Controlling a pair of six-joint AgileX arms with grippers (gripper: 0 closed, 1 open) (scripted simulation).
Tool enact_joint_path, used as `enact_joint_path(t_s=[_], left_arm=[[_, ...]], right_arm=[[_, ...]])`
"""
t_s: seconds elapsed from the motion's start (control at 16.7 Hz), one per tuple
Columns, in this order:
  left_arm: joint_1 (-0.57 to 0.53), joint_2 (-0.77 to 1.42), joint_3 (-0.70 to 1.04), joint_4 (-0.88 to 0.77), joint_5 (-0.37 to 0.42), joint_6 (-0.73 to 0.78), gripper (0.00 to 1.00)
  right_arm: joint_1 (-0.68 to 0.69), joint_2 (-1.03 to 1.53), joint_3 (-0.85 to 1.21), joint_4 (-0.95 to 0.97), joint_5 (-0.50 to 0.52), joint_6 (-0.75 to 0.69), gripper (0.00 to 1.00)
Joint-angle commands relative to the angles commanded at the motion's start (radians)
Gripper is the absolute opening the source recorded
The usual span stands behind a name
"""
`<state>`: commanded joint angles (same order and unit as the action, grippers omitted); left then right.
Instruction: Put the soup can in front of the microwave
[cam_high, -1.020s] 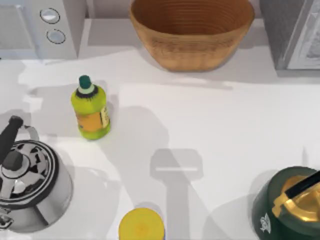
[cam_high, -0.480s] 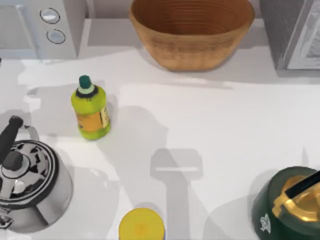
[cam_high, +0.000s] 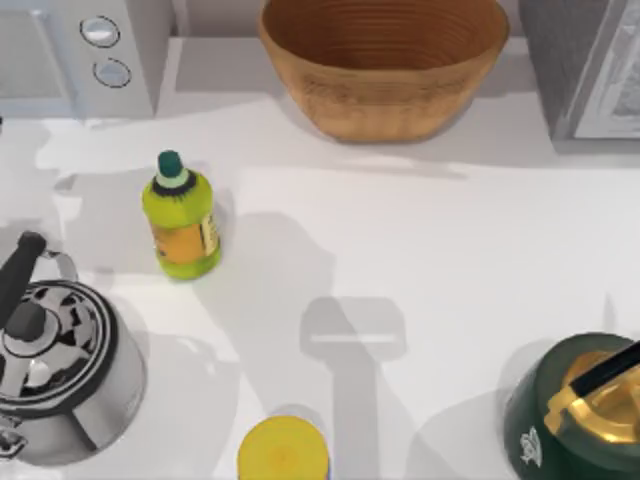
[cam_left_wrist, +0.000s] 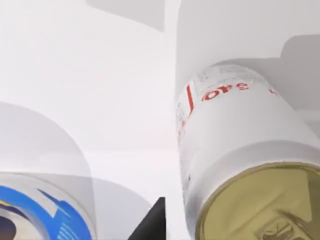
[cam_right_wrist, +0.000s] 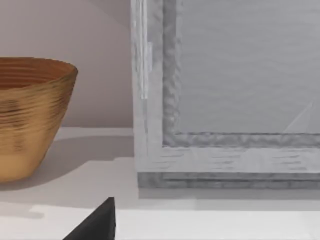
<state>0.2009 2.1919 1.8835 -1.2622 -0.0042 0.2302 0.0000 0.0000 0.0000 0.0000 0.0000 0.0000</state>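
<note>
Soup can (cam_left_wrist: 235, 150) looms close under the left wrist camera, apparently standing on the white table (cam_left_wrist: 90, 90) beside a blue-labelled container (cam_left_wrist: 45, 210); whether either claw is spread or pinching, I cannot tell.

Wicker bowl (cam_high: 385, 65) at the tabletop's (cam_high: 450, 250) back centre, darker grey appliance (cam_high: 585, 65) back right. Yellow-green bottle (cam_high: 181, 222) upright left of centre. Steel kettle (cam_high: 60, 365) front left, green-gold kettle (cam_high: 580, 410) front right, yellow-lidded container (cam_high: 283, 450) at the front edge between them.
</note>
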Motion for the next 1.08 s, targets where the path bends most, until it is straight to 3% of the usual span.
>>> enact_joint_path(t_s=[0.12, 0.66, 1.08], left_arm=[[0.000, 0.000, 0.000, 0.000, 0.000, 0.000, 1.00], [-0.001, 0.002, 0.004, -0.003, 0.000, 0.001, 1.00], [-0.002, 0.003, 0.160, -0.159, 0.000, -0.001, 1.00]], right_arm=[[0.000, 0.000, 0.000, 0.000, 0.000, 0.000, 1.00], [0.000, 0.000, 0.000, 0.000, 0.000, 0.000, 1.00], [0.000, 0.000, 0.000, 0.000, 0.000, 0.000, 1.00]])
